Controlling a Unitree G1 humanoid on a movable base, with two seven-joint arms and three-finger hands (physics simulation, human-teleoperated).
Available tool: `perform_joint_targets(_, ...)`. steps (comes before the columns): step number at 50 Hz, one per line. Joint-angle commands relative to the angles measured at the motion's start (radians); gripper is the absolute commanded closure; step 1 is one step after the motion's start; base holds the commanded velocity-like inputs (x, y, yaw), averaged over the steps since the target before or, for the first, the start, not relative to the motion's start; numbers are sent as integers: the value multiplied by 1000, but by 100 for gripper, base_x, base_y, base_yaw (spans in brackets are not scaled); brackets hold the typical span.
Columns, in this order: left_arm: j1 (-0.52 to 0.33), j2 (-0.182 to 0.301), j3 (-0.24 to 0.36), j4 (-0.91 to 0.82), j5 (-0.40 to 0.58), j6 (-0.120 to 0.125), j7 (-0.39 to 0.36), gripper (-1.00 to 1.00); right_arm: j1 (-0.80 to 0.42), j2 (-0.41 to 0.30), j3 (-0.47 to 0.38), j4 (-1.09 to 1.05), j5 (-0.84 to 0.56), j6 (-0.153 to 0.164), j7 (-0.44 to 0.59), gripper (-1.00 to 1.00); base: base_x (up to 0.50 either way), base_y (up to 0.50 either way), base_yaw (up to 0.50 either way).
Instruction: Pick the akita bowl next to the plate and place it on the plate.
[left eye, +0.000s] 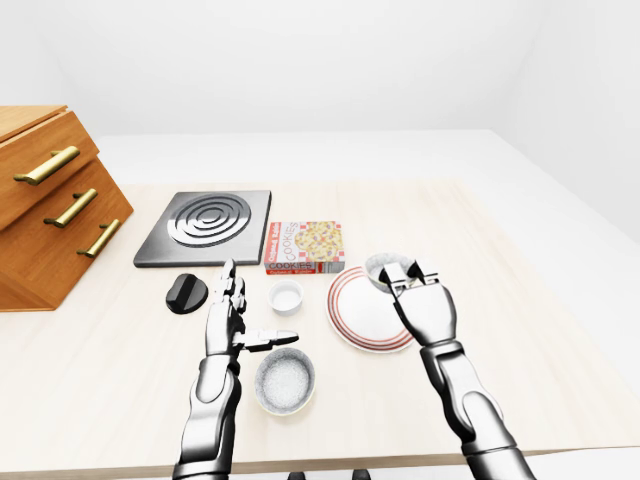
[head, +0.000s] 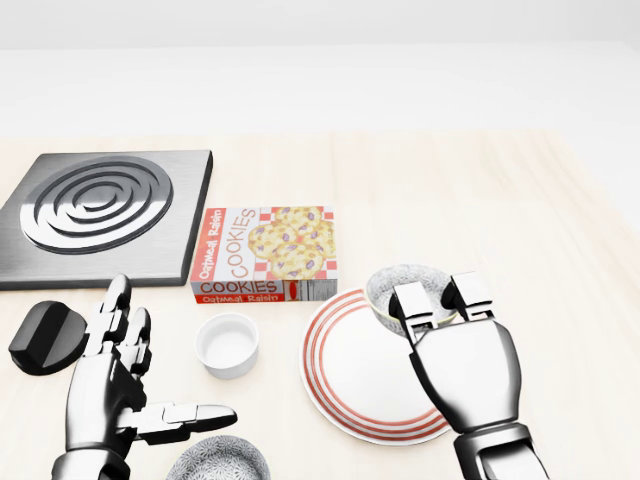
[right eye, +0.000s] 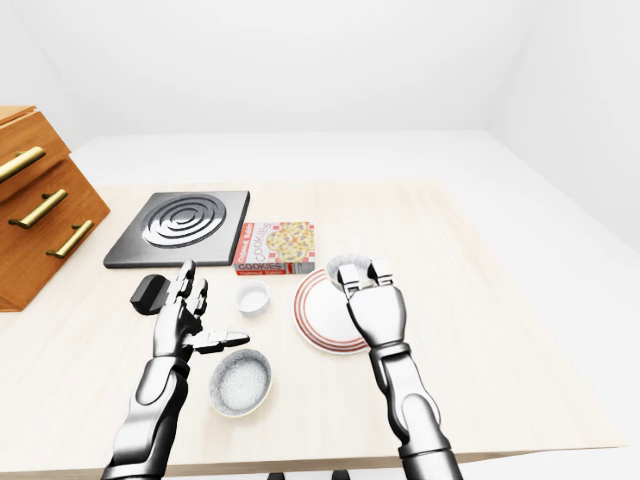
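two patterned bowls (head: 398, 284) (left eye: 284, 380), one plate (head: 350, 372), one box (head: 266, 255), one ramekin (head: 227, 343)

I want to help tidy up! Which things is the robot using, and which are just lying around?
In use: akita bowl, held in the right hand; plate.
Lying about: cookie box, white cup, burner, black lump, speckled bowl, wooden drawers.
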Motion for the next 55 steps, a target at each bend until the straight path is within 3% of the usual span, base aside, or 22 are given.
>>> perform_joint_targets(1,-1,0,1,5,-2,-4,-1,-100,-5,1,3,59,56,0,-64,100,0,0,0)
perform_joint_targets(4,-5,1,4,29,-2,-24,-4,-100,1,5,11,63,53,0,-78,100,0,0,0)
perform_joint_targets(5,-2,1,1,8,-2,-7,-1,-100,3,6,11,60,59,0,-74,100,0,0,0)
perform_joint_targets(9,1,-1,-3,-20,1,17,6,-100,-5,5,12,69,72,0,-66,100,0,0,0)
perform_joint_targets(12,-1,0,0,8,0,-8,0,-100,-19,5,12,91,71,0,-76,100,0,0,0)
perform_joint_targets(13,1,-1,-3,-23,0,20,6,-100,-20,5,13,92,72,0,-73,100,0,0,0)
perform_joint_targets(14,2,-1,-4,-33,1,29,8,-100,-21,5,12,92,77,0,-69,100,0,0,0)
perform_joint_targets(19,3,-2,-3,-22,1,17,5,-100,-34,8,6,102,103,0,-47,100,0,0,0)
perform_joint_targets(22,1,-2,-4,-38,1,35,10,-100,-40,13,10,108,108,0,-38,100,0,0,0)
perform_joint_targets(28,0,-1,-1,-10,-1,8,4,-100,-50,22,24,124,111,0,-35,100,0,0,0)
perform_joint_targets(30,0,-1,-1,-21,-1,19,6,-100,-51,23,26,123,112,0,-30,100,0,0,0)
perform_joint_targets(32,-3,0,3,11,-2,-9,0,-100,-49,26,25,109,122,0,-13,100,0,0,0)
perform_joint_targets(36,-1,-1,0,4,-2,-4,2,-100,-53,28,29,123,124,0,-13,100,0,0,0)
perform_joint_targets(38,-6,2,5,31,-5,-25,-3,-100,-45,29,33,116,124,0,-7,100,0,0,0)
perform_joint_targets(39,-4,1,3,14,-5,-11,0,-100,-43,30,34,113,123,0,-4,100,0,0,0)
perform_joint_targets(41,-4,1,2,10,-4,-7,1,-100,-45,29,38,126,117,0,-17,100,0,0,0)
perform_joint_targets(45,-3,1,2,12,-4,-10,0,-100,-36,32,44,118,113,0,-12,100,0,0,0)
perform_joint_targets(47,-5,2,5,38,-5,-33,-5,-100,-38,32,44,126,114,0,-15,100,0,0,0)
perform_joint_targets(49,-4,1,4,30,-5,-27,-3,-100,-40,30,44,137,112,0,-17,100,0,0,0)
perform_joint_targets(51,-1,1,1,5,-4,-5,2,-100,-47,27,42,158,109,0,-25,100,0,0,0)
perform_joint_targets(55,-3,2,4,19,-6,-17,-2,-100,-53,22,37,176,111,0,-20,100,0,0,0)
